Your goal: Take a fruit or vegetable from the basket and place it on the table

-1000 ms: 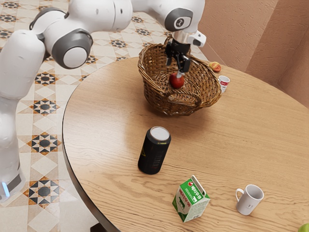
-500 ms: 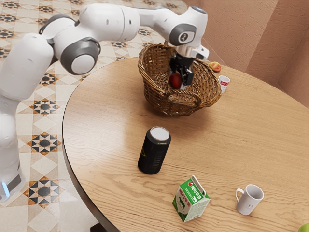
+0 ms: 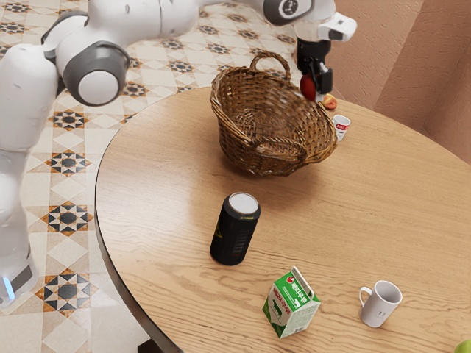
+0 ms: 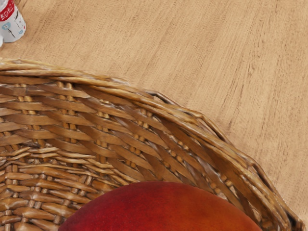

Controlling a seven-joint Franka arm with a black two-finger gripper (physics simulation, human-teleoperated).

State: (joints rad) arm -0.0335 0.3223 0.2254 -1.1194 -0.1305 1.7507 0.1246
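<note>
The smooth, rounded red fruit with an orange flush [image 3: 307,87] is pinched in the black two-finger pincer [image 3: 317,87], raised off the floor of the brown woven wicker basket [image 3: 257,160] and held near its rim, towards the exterior view's right. Picking out a fruit and lifting it therefore looks done. What remains is the placing: the fruit is in the air, not on the pale wooden table [image 3: 169,176], and the pincer has yet to let go.

The carry seems only partly complete, since the wrist view shows the basket's woven wall close by the fruit, with table surface beyond. The next move probably calls for clearing the rim fully, then lowering onto bare wood, away from the small white-and-red cup [image 3: 341,126]. A low path could snag the wicker.
</note>
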